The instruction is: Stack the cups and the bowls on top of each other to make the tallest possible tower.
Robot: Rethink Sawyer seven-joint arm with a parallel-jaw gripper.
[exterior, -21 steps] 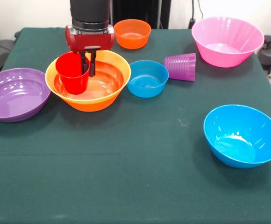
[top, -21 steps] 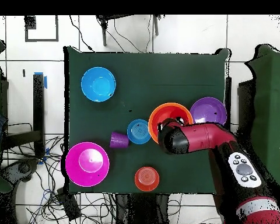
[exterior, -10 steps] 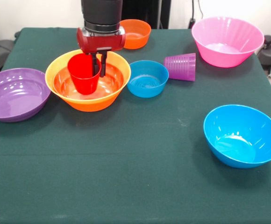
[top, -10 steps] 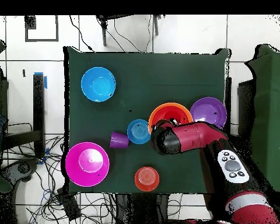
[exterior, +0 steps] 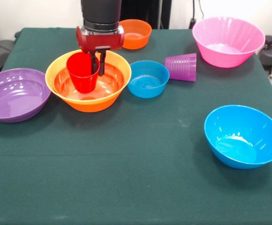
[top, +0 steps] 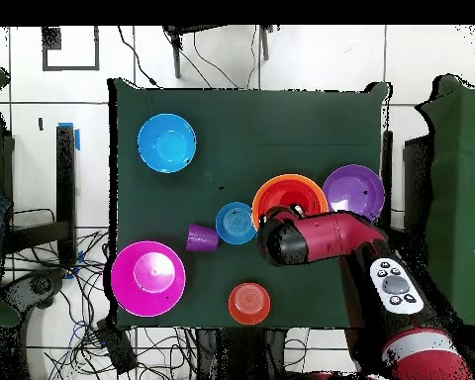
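My gripper (exterior: 97, 64) is shut on the right rim of the red cup (exterior: 82, 74) and holds it upright, low inside the tower's base. That base is the large orange bowl (exterior: 55, 74) with a shallow red-orange bowl (exterior: 111, 84) nested in it. I cannot tell whether the cup touches the bowl. In the overhead view the arm's head (top: 281, 238) hides part of the cup and part of the orange bowl (top: 286, 187). Loose on the cloth are a purple bowl (exterior: 14, 93), a small blue bowl (exterior: 148, 78), a purple cup (exterior: 181, 67) on its side, a small orange bowl (exterior: 135, 33), a pink bowl (exterior: 227, 41) and a large blue bowl (exterior: 244, 136).
A dark green cloth covers the table (exterior: 126, 178). The purple bowl (top: 353, 190) sits close beside the orange bowl, and the small blue bowl (top: 235, 222) close on its other side. Cables lie on the floor around the table (top: 281, 109).
The gripper has carried the red cup from the orange bowl's left rim towards its middle, then eased back a little to the left. The other things have not moved.
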